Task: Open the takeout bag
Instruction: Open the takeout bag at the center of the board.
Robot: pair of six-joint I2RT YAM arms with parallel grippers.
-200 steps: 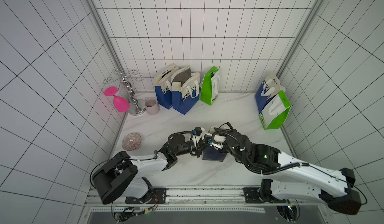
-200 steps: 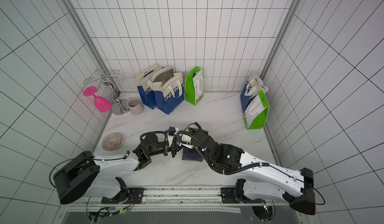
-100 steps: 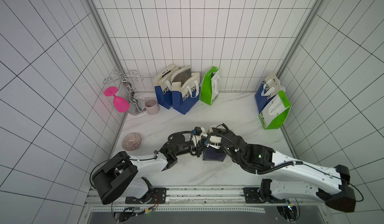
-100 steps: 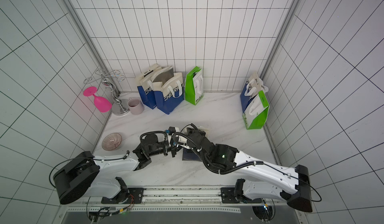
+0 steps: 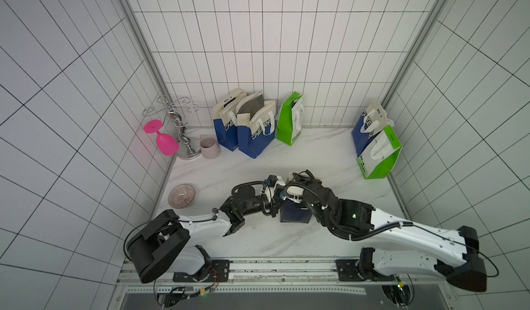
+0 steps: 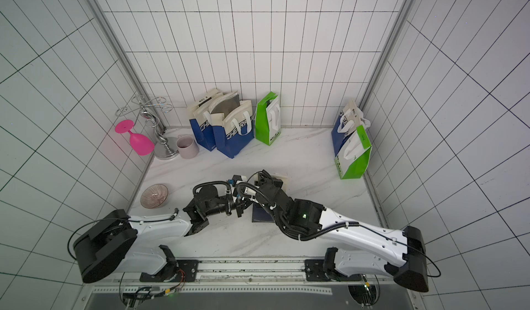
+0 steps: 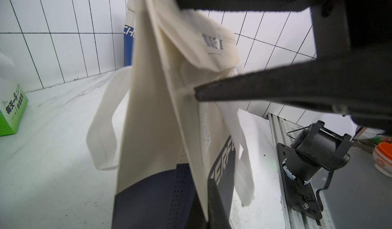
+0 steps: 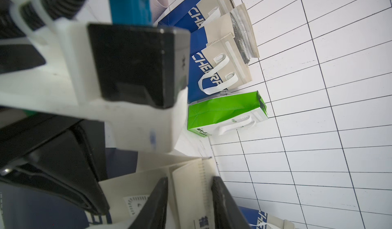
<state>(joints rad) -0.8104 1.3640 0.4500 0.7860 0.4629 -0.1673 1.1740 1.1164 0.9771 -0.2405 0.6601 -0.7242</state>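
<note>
Two grippers are converging mid-table: left gripper (image 7: 196, 93) is staying pinched on the nine-o'clock panel of the takeout bag (image 5: 295, 216), which is standing unmoved; right gripper (image 8: 188, 183), jaws apart, is edging astride its twelve-o'clock flap, likely readying the mouth's parting.

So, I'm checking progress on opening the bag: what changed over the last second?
The right arm shifted slightly toward the left arm; the right claw stayed astride the cream top edge of the navy-and-cream fabric takeout bag. Nothing was grasped or released. The left claw stayed shut on the bag's top; the bag and the blue and green bags behind stayed put.
</note>
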